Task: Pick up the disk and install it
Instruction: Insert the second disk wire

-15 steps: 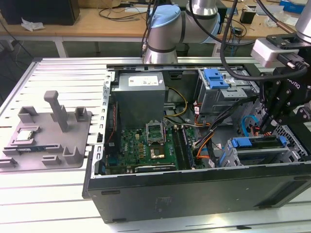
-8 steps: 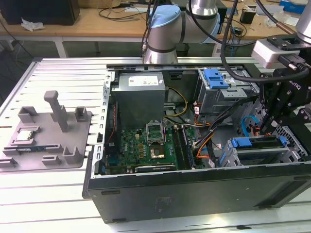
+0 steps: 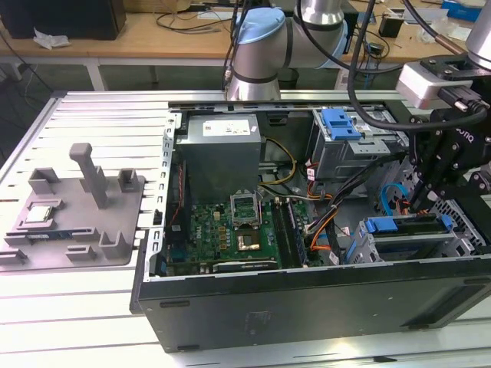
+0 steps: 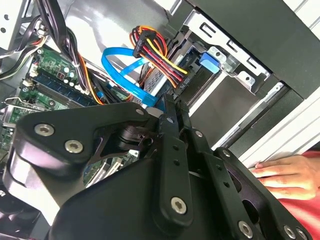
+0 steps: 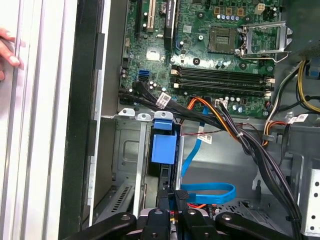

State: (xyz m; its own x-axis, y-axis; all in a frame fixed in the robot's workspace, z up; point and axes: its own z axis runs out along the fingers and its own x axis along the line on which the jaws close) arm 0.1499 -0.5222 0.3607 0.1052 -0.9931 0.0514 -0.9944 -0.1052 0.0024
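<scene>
The disk (image 3: 405, 225) sits in the grey drive cage (image 3: 460, 230) at the exterior view's right end of the open computer case, its blue carrier frame along the top. The blue end of the disk (image 5: 164, 146) stands in the cage slot in the first wrist view, and the disk (image 4: 209, 62) appears again in the second wrist view. My gripper (image 3: 419, 204) hangs just above the frame. The black fingers (image 5: 166, 200) lie close together over the disk's edge, and nothing shows between them. The gripper (image 4: 169, 111) looks shut.
Orange, yellow and blue cables (image 5: 207, 192) run beside the cage. The motherboard (image 3: 230, 230) lies mid-case. A second cage carries a blue latch (image 3: 341, 123). A grey fixture (image 3: 115, 245) with a small chip (image 3: 42, 215) lies outside the case. A person's hand (image 4: 290, 172) rests on the table rail.
</scene>
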